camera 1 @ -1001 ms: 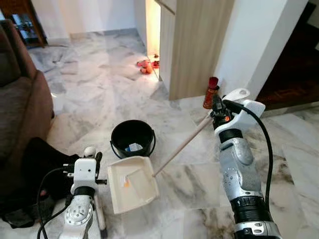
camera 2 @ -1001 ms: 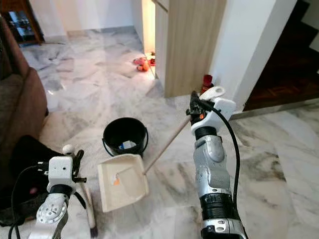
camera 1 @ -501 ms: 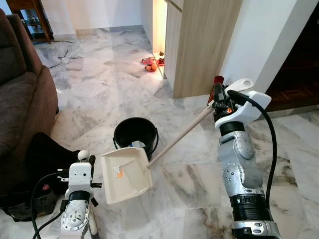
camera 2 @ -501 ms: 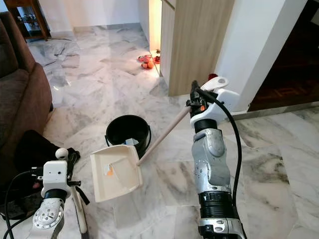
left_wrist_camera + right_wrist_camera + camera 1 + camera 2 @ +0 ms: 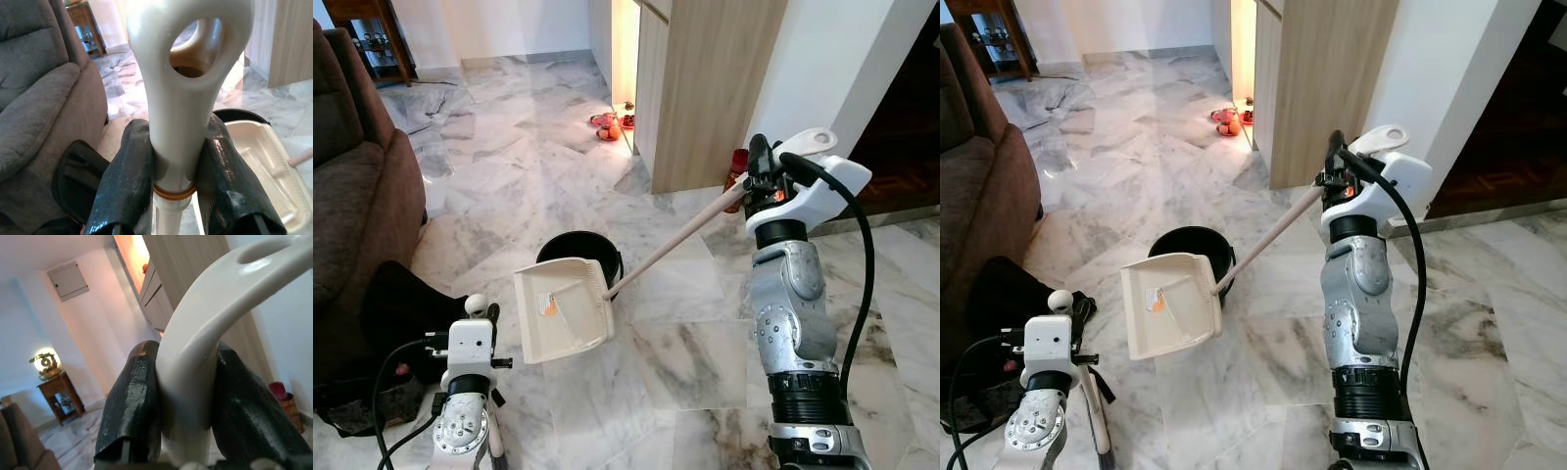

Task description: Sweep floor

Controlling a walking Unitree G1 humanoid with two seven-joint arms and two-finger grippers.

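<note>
1. Writing/labels: none legible. Small orange-and-white sticker [image 5: 548, 307] on the dustpan's inner face; print too small to read.
2. Dustpan [image 5: 563, 308]: cream plastic, shallow tray w/ raised side walls, tilted, off the floor. Long pale wooden handle [image 5: 675, 243] runs up to a white looped plastic grip [image 5: 220, 308].
3. Dustpan pos.: just in front of and partly over the black bucket [image 5: 579, 251], overlapping its near rim in the head views.
4. Bucket contents: a small white scrap inside, detail unclear.
5. R gripper [image 5: 188, 396]: both black fingers [image 5: 132, 406] clamped tight around the dustpan's white grip; arm raised, well above and to the robot's right of the bucket.
6. L gripper [image 5: 172, 186]: fingers [image 5: 124, 186] closed on a cream broom handle [image 5: 178, 103] w/ oval hanging hole at its top and an orange ring at the joint; low, near side of the bucket, to the robot's left.
7. Floor [image 5: 538, 186]: grey-white marble tile, glossy.
8. Brown sofa [image 5: 357, 196] left of the bucket; black bag [image 5: 406, 308] on the floor between sofa and L gripper.
9. Beyond the bucket: wood-panel cabinet [image 5: 710, 88]; red container [image 5: 736, 166] at its foot; small red/orange objects [image 5: 610, 125] farther back.
</note>
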